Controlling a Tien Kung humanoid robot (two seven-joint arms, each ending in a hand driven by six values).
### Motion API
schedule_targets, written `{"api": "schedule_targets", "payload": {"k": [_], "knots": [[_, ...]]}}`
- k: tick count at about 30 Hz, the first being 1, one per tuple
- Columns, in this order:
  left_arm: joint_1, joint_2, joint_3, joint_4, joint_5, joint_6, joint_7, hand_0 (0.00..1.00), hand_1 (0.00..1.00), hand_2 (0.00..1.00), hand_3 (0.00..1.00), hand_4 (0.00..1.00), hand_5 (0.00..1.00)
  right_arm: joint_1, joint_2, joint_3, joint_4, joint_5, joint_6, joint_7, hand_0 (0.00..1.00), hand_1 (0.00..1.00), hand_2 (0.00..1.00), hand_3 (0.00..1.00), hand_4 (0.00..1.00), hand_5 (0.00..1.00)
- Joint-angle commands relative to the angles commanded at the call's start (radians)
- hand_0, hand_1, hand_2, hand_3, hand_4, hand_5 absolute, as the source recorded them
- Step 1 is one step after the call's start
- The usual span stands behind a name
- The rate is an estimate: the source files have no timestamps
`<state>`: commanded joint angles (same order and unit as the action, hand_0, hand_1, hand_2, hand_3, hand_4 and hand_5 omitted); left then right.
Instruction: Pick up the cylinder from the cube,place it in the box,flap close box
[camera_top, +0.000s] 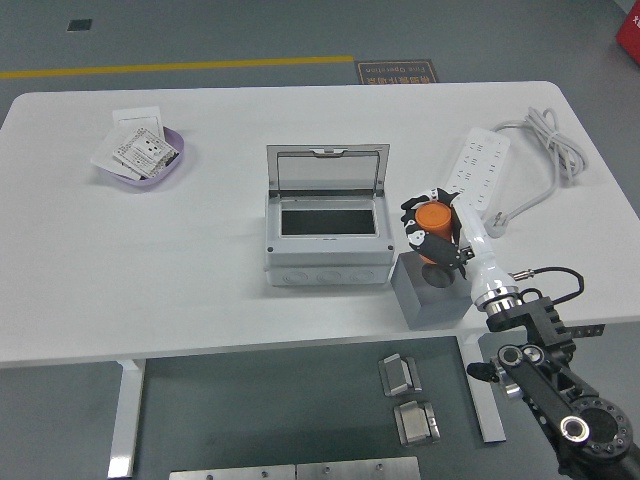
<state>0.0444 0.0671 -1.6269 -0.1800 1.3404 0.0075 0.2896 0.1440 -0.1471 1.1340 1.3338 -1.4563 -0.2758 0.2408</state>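
Note:
My right hand (432, 228) is shut on the orange cylinder (435, 220) and holds it just above the grey cube (432, 290), whose round hole shows on its top face. The cube stands near the table's front edge, right of the grey box (325, 240). The box sits mid-table with its clear flap lid (326, 171) standing upright and its dark inside showing. The cylinder hangs to the right of the box's right wall. My left arm is out of sight.
A white power strip (470, 175) with its coiled cable (550, 150) lies behind my right hand. A purple tray (181, 160) holding white cards sits at the far left. The table's near edge runs just below the cube.

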Motion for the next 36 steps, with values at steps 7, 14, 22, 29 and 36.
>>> {"api": "schedule_targets", "payload": {"k": [7, 14, 22, 29, 36], "knots": [[0.002, 0.004, -0.011, 0.0, 0.008, 0.002, 0.007, 0.637, 0.617, 0.57, 0.598, 0.667, 0.269, 0.096, 0.001, -0.069, -0.017, -0.103, -0.031, -0.049, 0.422, 0.277, 0.315, 0.233, 0.002, 0.002], [0.003, 0.007, -0.014, 0.0, 0.01, 0.003, 0.01, 0.637, 0.617, 0.57, 0.598, 0.667, 0.27, 0.182, 0.023, -0.16, -0.044, -0.186, -0.037, -0.104, 0.014, 0.169, 0.31, 0.226, 0.002, 0.002], [0.005, 0.009, -0.02, 0.0, 0.014, 0.005, 0.014, 0.637, 0.618, 0.57, 0.598, 0.667, 0.27, 0.262, 0.054, -0.252, -0.083, -0.24, -0.032, -0.139, 0.002, 0.157, 0.309, 0.225, 0.002, 0.002], [0.009, 0.013, -0.044, 0.0, 0.036, 0.007, 0.028, 0.637, 0.618, 0.57, 0.598, 0.667, 0.271, 0.363, 0.069, -0.33, -0.173, -0.288, -0.022, -0.163, 0.002, 0.156, 0.309, 0.224, 0.002, 0.002], [0.012, 0.017, -0.059, 0.0, 0.049, 0.01, 0.04, 0.637, 0.618, 0.569, 0.597, 0.668, 0.271, 0.443, 0.079, -0.4, -0.26, -0.334, -0.01, -0.189, 0.002, 0.157, 0.31, 0.225, 0.002, 0.002]]}}
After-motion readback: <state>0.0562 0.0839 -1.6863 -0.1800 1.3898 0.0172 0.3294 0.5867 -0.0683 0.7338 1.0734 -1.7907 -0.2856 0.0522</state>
